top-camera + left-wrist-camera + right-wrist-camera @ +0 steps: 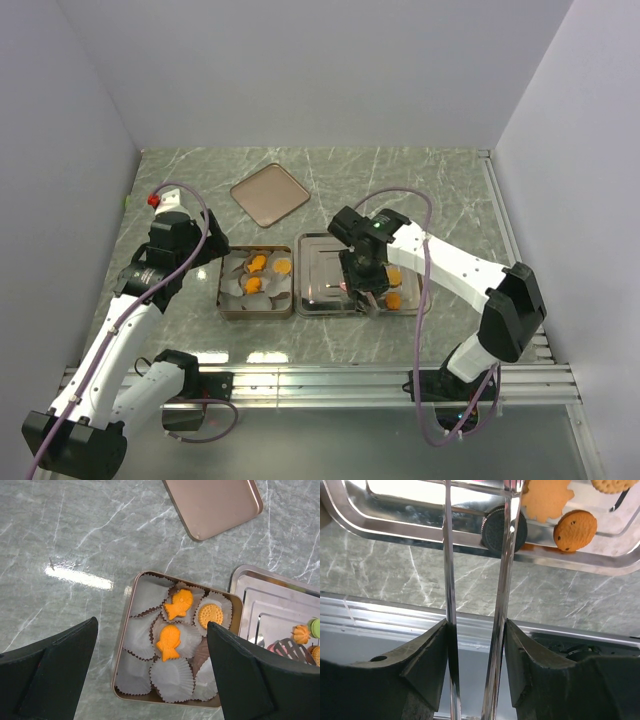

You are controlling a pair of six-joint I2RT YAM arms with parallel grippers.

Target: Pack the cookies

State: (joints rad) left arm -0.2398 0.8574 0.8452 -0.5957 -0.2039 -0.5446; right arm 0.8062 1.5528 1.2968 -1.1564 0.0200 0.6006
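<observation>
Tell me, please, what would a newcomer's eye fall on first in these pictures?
First, the three bright orange cookies in white paper cups inside the square tin at the table's middle. Next, to its right, the right gripper holds metal tongs over a shiny tray, the blades passing over a dark round cookie. A flat lid lies apart, farther back.

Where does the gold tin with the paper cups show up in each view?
Top external: the gold tin sits left of centre, the silver tray to its right.
Left wrist: mid-frame, lower half; tray at right edge.
Right wrist: only a corner, at the upper left edge; tray rim across the top.
Shared landmark: the silver tray.
</observation>
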